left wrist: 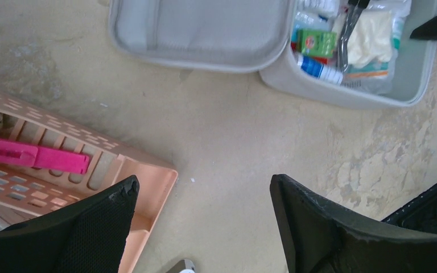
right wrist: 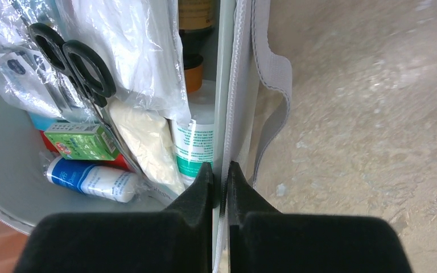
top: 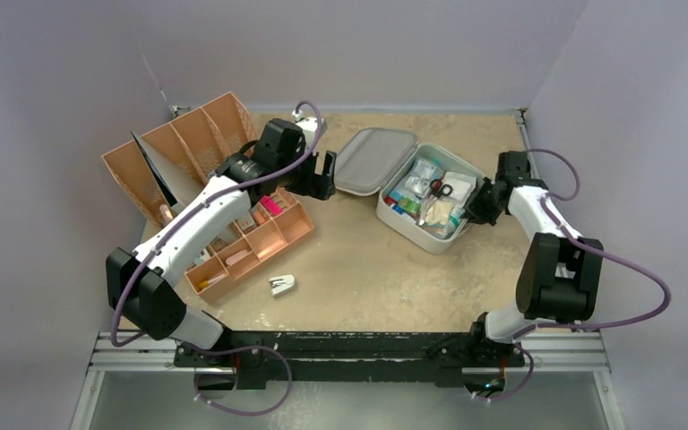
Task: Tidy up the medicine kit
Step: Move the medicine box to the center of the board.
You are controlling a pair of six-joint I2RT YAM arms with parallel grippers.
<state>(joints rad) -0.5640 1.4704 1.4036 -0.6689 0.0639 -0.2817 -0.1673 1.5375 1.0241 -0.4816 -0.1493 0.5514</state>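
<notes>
The light grey medicine kit [top: 409, 235] lies open at centre right, its lid [top: 374, 159] folded flat to the left. Its base holds scissors [top: 436, 192], bags, a green box [right wrist: 79, 141] and a blue-white tube [right wrist: 91, 180]. My right gripper [right wrist: 221, 170] is shut on the kit's right wall, one finger inside and one outside; it shows in the top view [top: 477, 208]. My left gripper [left wrist: 202, 187] is open and empty, hovering over bare table between the tan tray and the kit's lid [left wrist: 205, 34]; it shows in the top view [top: 320, 176].
A tan-orange divided tray [top: 251, 246] with a pink item [left wrist: 31, 154] lies left of centre. A taller tan organizer [top: 179, 148] stands at back left. A small white-grey object [top: 281, 285] lies on the table near the front. Grey walls enclose the table.
</notes>
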